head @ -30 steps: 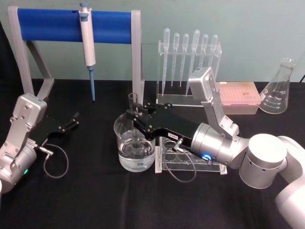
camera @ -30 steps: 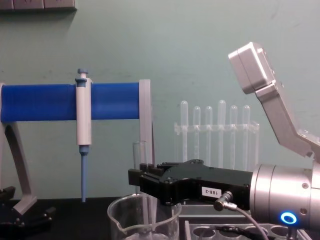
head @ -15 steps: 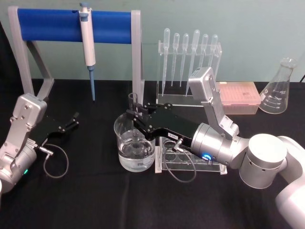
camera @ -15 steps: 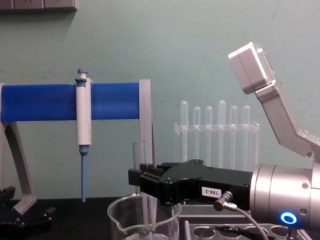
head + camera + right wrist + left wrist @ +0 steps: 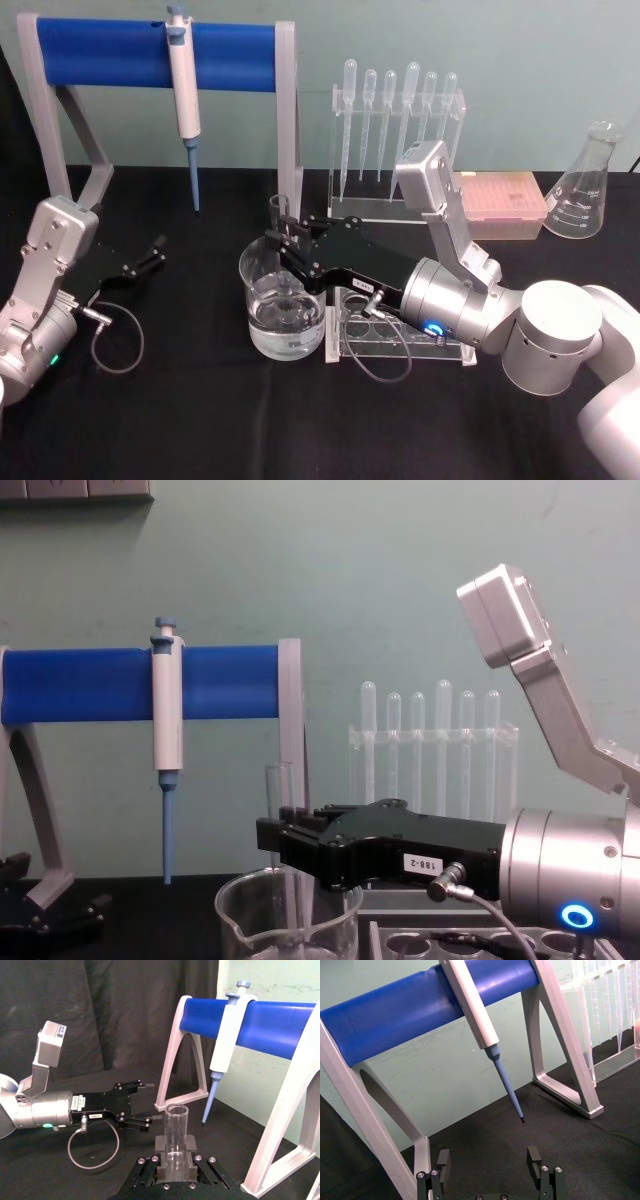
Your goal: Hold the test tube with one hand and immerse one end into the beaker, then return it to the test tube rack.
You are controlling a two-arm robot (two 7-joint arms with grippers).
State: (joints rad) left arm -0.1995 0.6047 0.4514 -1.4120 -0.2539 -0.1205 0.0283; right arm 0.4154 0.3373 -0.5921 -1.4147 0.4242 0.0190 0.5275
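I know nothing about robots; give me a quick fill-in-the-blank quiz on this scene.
The right claw grips a glass ____.
That item's lower end hangs inside the wide ____.
The idle left claw is ____, not shut.
The pipette hangs from a ____ bar.
Missing words: test tube; beaker; open; blue.

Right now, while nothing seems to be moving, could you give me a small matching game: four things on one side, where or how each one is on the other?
Things:
1. glass tube
2. beaker
3. pipette
4. left pincer

Places or states:
A. hanging from the blue bar
B. open, low down on the robot's left side
C. gripped upright by the right pincer, lower end inside the beaker
D. partly filled with clear liquid, beside the low rack

Pairs: 1-C, 2-D, 3-A, 4-B
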